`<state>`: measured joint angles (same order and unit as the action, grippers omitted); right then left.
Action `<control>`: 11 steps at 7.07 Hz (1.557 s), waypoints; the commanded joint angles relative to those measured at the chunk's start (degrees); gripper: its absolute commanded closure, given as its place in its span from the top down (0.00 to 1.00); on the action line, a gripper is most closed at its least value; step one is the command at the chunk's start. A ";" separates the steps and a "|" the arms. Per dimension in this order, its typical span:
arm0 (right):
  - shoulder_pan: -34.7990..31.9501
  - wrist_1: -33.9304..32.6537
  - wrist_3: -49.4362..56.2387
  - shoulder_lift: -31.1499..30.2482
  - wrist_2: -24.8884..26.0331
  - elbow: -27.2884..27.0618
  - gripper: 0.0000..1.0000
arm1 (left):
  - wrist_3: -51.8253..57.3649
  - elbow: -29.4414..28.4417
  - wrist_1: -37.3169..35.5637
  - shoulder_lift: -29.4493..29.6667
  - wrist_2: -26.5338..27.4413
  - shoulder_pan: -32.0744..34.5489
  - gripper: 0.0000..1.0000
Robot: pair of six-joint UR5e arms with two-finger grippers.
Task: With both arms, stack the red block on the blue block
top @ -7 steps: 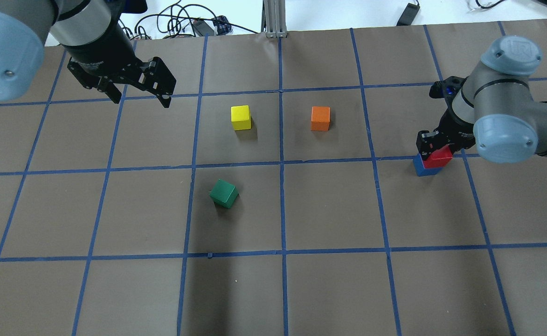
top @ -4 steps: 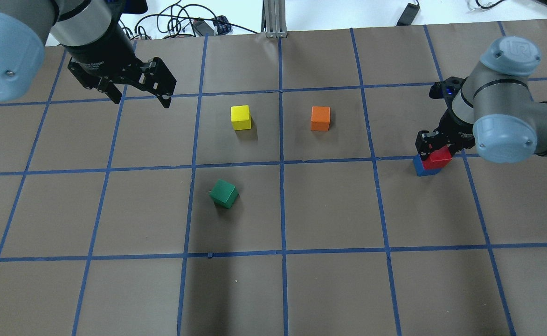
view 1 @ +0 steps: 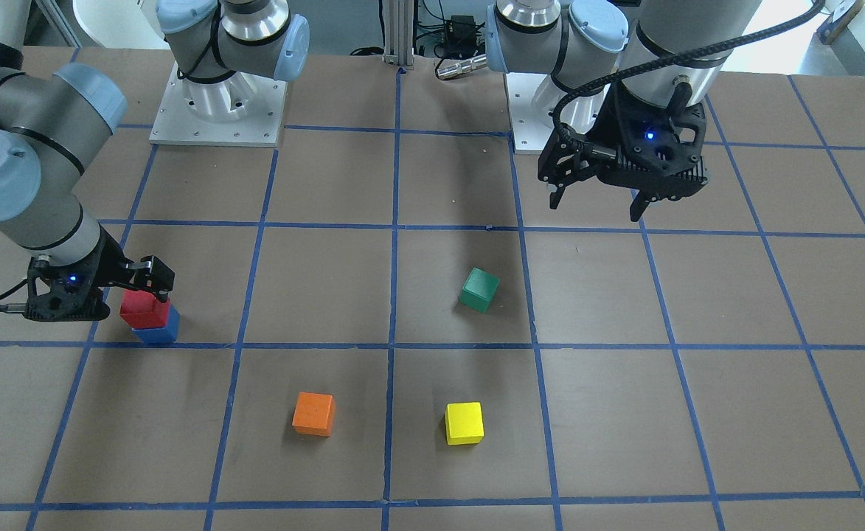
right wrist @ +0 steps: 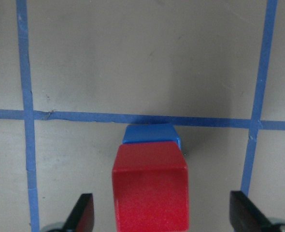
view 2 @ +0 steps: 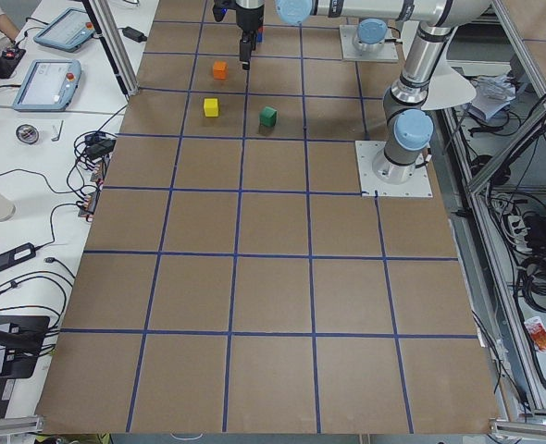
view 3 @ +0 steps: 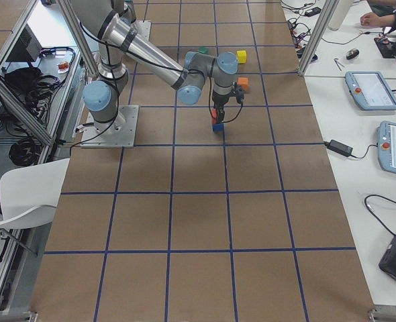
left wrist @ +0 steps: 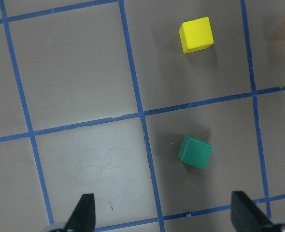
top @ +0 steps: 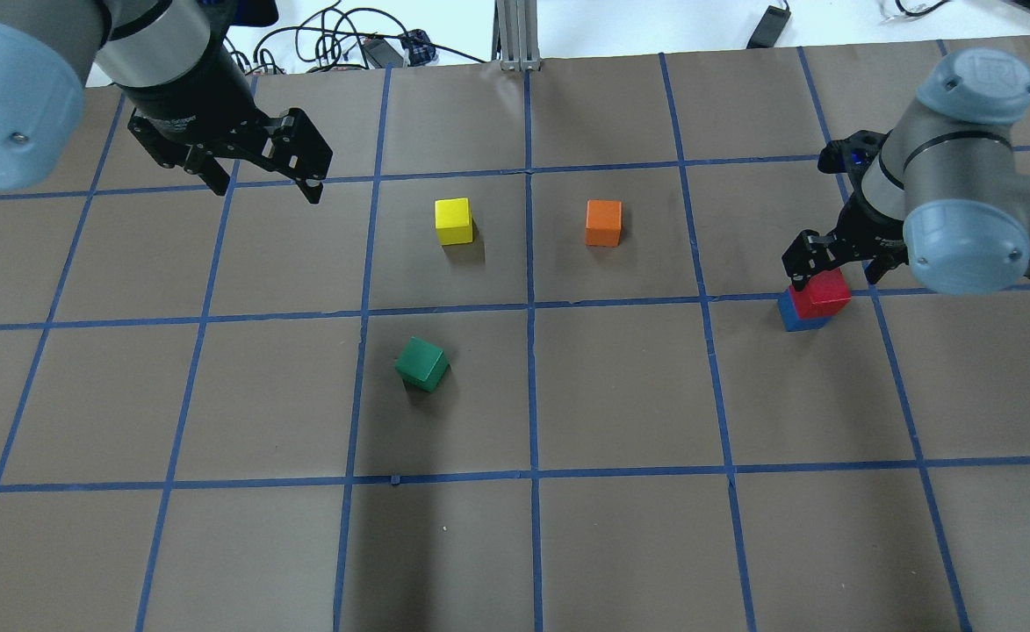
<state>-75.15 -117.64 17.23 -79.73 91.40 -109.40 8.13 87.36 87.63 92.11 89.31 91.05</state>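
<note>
The red block (top: 822,292) sits on the blue block (top: 797,317) at the table's right side, slightly offset from it. Both show in the right wrist view, red block (right wrist: 151,186) over blue block (right wrist: 149,133), and in the front view, red block (view 1: 144,310) over blue block (view 1: 159,334). My right gripper (top: 833,263) is open just above the stack, its fingertips (right wrist: 84,212) spread wide on either side of the red block and apart from it. My left gripper (top: 264,180) is open and empty, high over the far left of the table.
A yellow block (top: 453,221) and an orange block (top: 603,223) stand at the middle back. A green block (top: 421,363), turned at an angle, lies nearer the centre. Cables (top: 339,44) lie beyond the table's far edge.
My right gripper has opened, let go of the red block and risen slightly. The red block stays on the blue block. The left arm has not moved.
</note>
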 commanded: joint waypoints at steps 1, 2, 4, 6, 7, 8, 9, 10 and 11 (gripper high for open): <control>-0.08 15.61 -2.80 -6.73 -0.08 7.06 1.00 | -0.04 0.00 0.00 0.00 -0.01 0.00 1.00; -0.78 21.43 -8.99 -9.28 -0.60 11.62 1.00 | -0.04 0.00 0.00 0.00 -0.01 0.00 1.00; -7.95 29.56 -19.90 -8.87 -0.79 18.15 1.00 | -0.04 0.00 0.00 0.00 -0.01 0.00 1.00; -12.28 29.05 -20.74 -8.43 -0.87 18.08 1.00 | -0.04 0.00 0.00 0.00 -0.01 0.00 1.00; -12.30 29.05 -21.00 -8.17 -1.05 17.91 1.00 | -0.04 0.00 0.00 0.00 -0.01 0.00 1.00; -12.82 29.05 -22.83 -8.42 -0.96 17.99 1.00 | -0.04 0.00 0.00 0.00 -0.01 0.00 1.00; -12.83 29.05 -23.20 -8.51 -1.05 17.99 1.00 | -0.04 0.00 0.00 0.00 -0.01 0.00 1.00; -12.83 28.96 -23.12 -8.51 -0.96 17.99 1.00 | -0.04 0.00 0.00 -0.09 -0.01 0.00 1.00; -12.74 29.04 -23.20 -8.51 -0.79 17.91 1.00 | -0.04 0.00 0.00 0.00 -0.01 0.00 1.00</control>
<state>-87.93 -88.63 -5.82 -88.22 90.46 -91.42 8.08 87.36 87.63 92.08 89.30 91.05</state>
